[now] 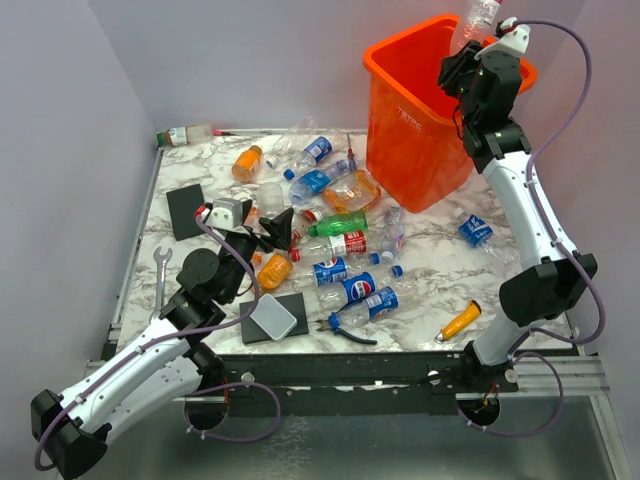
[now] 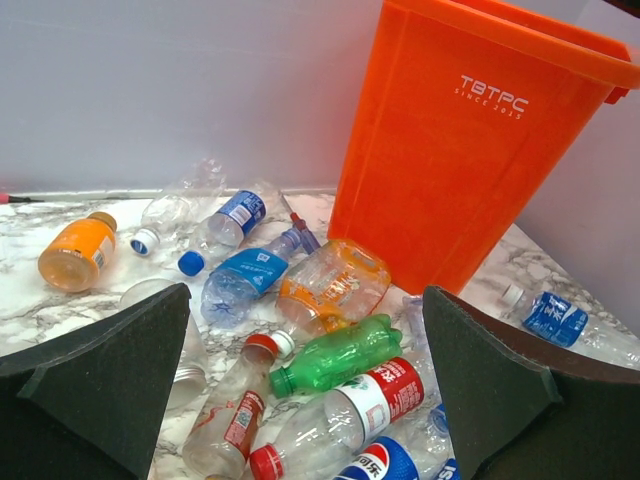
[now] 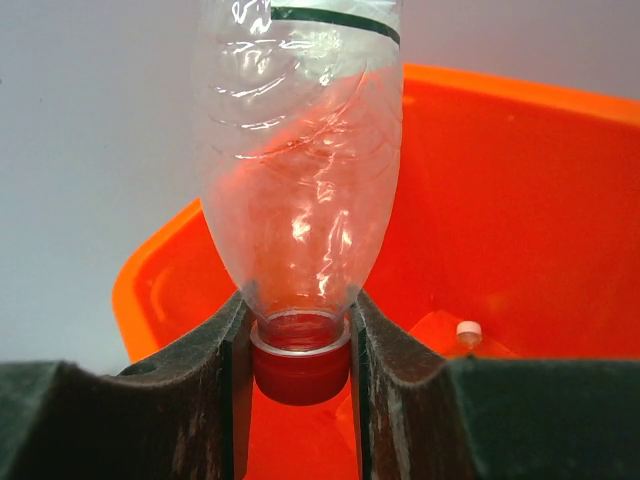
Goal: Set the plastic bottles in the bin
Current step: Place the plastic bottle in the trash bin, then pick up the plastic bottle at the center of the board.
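Over the bin (image 1: 410, 150), red-capped bottle (image 3: 300, 180) in right fingers (image 3: 400, 380); other bottles (image 1: 345, 245) beside.

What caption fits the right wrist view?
Right gripper clamps a clear crushed plastic bottle by its red-capped neck above the large orange plastic bin.

On the marble table (image 1: 437, 278), an orange utility knife lies at five o'clock, blue-handled pliers (image 1: 350, 333) at six, a wrench (image 1: 161, 275) at eight, and a black square pad (image 1: 186, 211) at nine.
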You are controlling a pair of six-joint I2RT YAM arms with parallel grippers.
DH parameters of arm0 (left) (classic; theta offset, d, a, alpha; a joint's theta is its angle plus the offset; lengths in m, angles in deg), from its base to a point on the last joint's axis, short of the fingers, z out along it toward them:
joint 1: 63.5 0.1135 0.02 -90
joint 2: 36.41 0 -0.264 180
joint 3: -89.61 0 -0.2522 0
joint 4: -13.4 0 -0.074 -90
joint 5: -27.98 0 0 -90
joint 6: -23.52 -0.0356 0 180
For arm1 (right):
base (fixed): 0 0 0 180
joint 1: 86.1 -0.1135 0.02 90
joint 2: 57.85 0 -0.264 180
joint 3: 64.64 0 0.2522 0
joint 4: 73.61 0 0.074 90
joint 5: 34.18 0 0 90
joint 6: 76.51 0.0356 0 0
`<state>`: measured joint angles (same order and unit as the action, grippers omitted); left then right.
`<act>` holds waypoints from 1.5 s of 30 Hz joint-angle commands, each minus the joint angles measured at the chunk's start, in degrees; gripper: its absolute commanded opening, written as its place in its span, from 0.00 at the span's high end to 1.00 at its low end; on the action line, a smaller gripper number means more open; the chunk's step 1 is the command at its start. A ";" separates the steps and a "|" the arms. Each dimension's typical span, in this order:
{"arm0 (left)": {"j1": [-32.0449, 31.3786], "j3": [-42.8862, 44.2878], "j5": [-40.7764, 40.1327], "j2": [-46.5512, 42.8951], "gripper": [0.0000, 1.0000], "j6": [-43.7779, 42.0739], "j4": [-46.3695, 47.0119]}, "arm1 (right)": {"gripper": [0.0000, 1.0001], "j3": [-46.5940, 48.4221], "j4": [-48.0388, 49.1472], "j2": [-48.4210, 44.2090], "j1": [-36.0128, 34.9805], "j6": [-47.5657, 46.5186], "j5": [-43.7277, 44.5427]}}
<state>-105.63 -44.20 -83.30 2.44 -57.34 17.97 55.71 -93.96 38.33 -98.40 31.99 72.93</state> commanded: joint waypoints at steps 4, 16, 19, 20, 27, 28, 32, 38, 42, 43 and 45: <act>-0.55 -0.19 0.38 -0.66 0.01 0.28 0.94 | 0.75 -1.50 -0.19 0.03 0.26 1.64 -4.84; -0.80 -0.32 0.10 0.19 0.01 -0.35 0.86 | 0.12 4.50 -5.15 0.11 0.26 2.73 -6.70; -0.81 -0.28 -0.24 0.57 0.01 -0.53 0.84 | 0.03 5.71 -5.96 -1.47 0.25 3.38 -7.82; -0.84 -0.26 -0.25 0.83 0.01 -0.49 0.83 | 0.01 5.77 -6.05 -2.46 0.25 3.88 -8.43; -0.85 0.01 -1.10 3.06 0.01 -0.19 0.49 | 0.01 -2.23 -3.50 -14.02 -4.15 4.51 -16.30; -0.81 0.20 -1.47 3.46 0.01 -0.11 0.24 | 0.01 -5.05 -2.60 -16.42 -5.12 4.18 -19.62; -0.99 0.16 -2.53 4.47 0.01 0.49 0.06 | 0.04 -22.13 0.37 -27.48 -8.70 4.74 -29.40; -1.65 0.03 -3.42 6.31 0.01 1.01 -0.13 | 0.04 -52.06 3.64 -42.69 -9.90 11.44 -35.43; -3.27 3.89 -4.12 10.46 0.01 0.37 -6.46 | 0.05 -67.35 0.06 -50.74 -9.96 14.92 -33.22; -4.11 5.10 -5.07 11.82 0.01 0.28 -8.31 | 0.06 -70.59 -0.70 -52.71 -10.00 16.48 -32.71; -5.77 7.05 -5.43 14.29 0.01 -0.55 -11.05 | 0.07 -76.22 -2.89 -55.97 -9.96 19.41 -31.27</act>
<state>-108.63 -41.91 -86.25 12.80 -56.68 14.05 -12.60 -92.80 -11.31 -108.19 44.93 41.19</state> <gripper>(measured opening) 0.990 0.941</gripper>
